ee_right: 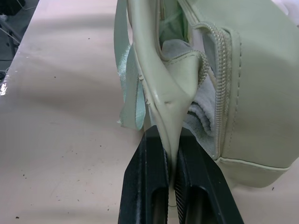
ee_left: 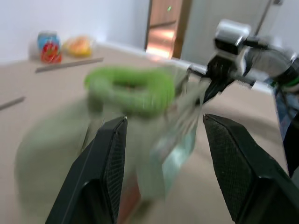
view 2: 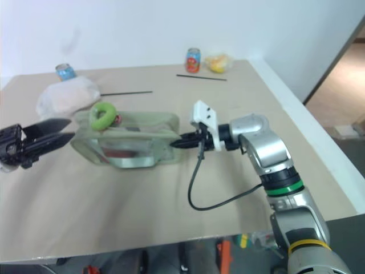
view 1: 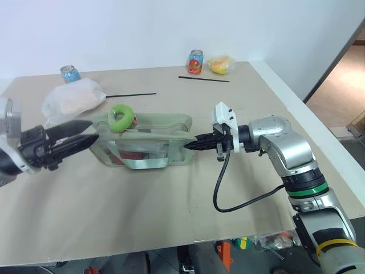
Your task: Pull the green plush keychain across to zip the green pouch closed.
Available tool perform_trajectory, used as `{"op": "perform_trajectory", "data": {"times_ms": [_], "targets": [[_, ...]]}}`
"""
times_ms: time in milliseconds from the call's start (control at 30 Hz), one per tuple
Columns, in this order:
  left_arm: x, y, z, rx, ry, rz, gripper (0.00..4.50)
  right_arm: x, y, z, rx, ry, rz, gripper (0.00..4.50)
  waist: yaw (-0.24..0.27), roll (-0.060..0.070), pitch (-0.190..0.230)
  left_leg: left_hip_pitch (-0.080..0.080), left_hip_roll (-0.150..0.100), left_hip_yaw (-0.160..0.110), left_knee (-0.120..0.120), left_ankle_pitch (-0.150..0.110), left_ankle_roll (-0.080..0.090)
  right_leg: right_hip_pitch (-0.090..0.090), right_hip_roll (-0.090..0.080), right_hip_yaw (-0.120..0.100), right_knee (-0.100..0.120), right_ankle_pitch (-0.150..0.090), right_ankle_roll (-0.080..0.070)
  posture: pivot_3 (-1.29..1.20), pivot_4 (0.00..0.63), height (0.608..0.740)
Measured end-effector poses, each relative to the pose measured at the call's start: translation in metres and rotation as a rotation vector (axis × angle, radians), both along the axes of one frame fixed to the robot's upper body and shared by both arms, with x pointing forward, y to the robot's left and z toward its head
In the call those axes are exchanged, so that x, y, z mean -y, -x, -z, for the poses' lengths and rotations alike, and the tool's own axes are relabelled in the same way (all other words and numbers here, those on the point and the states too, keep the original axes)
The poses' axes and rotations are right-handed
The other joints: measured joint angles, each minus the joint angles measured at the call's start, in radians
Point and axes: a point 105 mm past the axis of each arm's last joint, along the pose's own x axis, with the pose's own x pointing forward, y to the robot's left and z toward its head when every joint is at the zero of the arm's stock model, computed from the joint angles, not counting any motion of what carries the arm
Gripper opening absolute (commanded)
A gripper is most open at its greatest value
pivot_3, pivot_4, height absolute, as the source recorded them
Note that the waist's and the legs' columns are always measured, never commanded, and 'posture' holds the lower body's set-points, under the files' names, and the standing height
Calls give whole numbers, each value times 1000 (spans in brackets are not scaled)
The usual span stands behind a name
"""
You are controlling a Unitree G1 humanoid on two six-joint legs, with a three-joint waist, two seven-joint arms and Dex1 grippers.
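left eye view: fuzzy lime green plush keychain point(view 1: 121, 117) tops the pale green pouch point(view 1: 149, 142), its strap pinched by right jaws, left jaws apart.

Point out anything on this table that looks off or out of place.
The green pouch gapes: in the right wrist view its zipper stands open, teeth parted over grey cloth inside. The right pincer is shut on the pouch's end tab. The green plush keychain sits free at the far end, and the open left pincer holds nothing.
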Motion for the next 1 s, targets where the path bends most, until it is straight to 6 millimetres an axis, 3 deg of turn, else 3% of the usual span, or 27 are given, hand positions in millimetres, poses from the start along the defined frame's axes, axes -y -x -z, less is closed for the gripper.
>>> {"op": "perform_trajectory", "data": {"times_ms": [167,267,600,867,1000], "targets": [[-27,-5,24,-79,-2,-126,2671,-1,0,0,-1,-1,-3,0,1,0,0,0,0,-1,0,0,0,-1,1,0,0,0,0,0,150,740],[-32,-7,31,-94,6,-154,2671,-1,1,0,-2,-1,-6,0,1,0,0,-1,0,-1,-1,0,0,-1,1,1,0,0,0,0,150,740],[0,-23,47,-129,21,-56,2671,0,1,0,-5,2,-7,0,1,-1,0,-3,0,0,-1,0,0,-1,1,2,0,0,0,0,150,740],[1,-33,46,-115,17,-66,225,2,1,-1,-8,5,5,0,1,-1,0,-5,0,0,-1,0,0,-1,0,2,0,0,0,0,150,740],[3,-35,46,-112,14,-73,225,3,1,0,-11,4,13,0,1,-1,0,-5,0,0,-1,0,0,-1,0,2,0,0,0,0,150,740]]}}
